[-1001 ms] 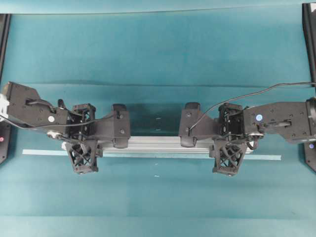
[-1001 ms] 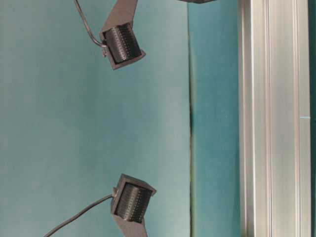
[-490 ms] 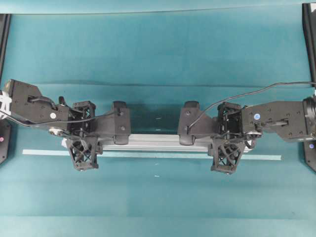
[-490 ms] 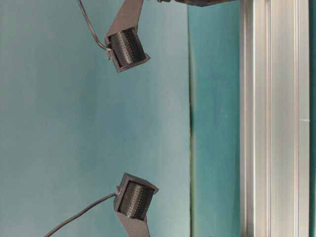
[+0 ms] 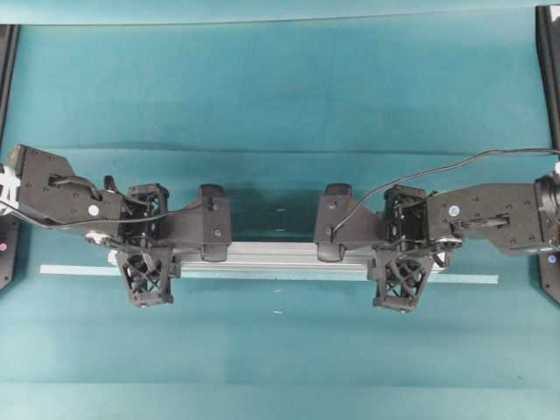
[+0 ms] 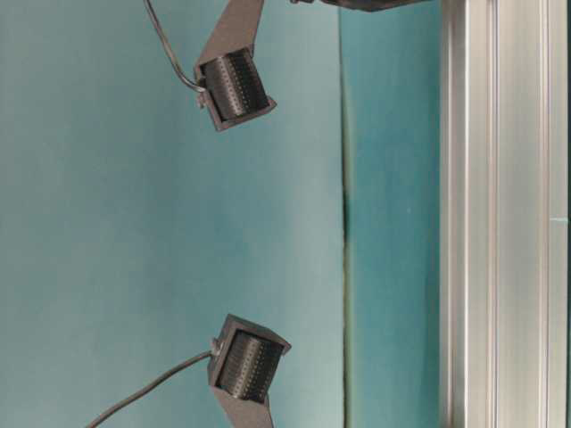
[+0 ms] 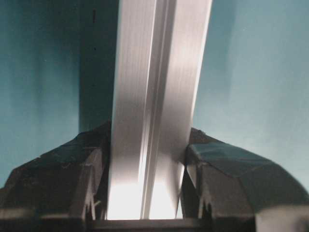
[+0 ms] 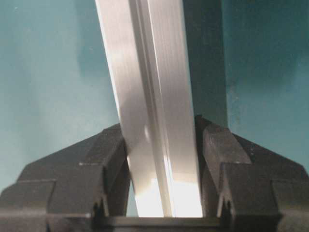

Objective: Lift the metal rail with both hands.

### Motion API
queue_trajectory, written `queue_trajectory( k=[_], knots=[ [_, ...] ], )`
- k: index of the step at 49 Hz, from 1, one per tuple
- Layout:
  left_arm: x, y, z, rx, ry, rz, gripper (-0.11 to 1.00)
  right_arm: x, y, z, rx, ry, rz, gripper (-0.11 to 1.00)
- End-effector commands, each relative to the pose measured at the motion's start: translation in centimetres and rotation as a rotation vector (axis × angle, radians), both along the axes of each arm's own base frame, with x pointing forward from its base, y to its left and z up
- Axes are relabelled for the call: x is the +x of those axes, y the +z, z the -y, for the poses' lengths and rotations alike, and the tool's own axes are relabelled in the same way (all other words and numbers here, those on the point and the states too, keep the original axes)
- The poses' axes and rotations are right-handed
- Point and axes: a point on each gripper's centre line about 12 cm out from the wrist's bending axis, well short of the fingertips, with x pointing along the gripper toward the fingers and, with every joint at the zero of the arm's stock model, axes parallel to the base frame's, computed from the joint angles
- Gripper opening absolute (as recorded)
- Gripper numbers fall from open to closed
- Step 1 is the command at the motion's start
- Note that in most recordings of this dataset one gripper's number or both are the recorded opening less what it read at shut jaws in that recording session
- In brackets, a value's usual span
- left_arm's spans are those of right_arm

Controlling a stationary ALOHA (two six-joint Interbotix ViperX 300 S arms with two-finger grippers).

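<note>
Aluminium rail (image 5: 280, 255), stiff, smooth, likely slippery: left gripper (image 5: 147, 243) and right gripper (image 5: 403, 241) both clamp it near opposite ends, good spots for a level lift.

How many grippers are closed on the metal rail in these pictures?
2. The left gripper clamps the metal rail near its left end, and the right gripper clamps it near its right end. Both wrist views show fingers pressed against the rail's sides.
</note>
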Motion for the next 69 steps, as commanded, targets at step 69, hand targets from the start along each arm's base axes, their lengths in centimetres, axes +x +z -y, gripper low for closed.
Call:
queue_trajectory(
  k=[69],
  knots=[
    [0.83,0.51,-0.1,-0.011,0.024,0.101,0.31,0.19,-0.27,0.5,0.013,-0.04,0.019,0.38]
  ],
)
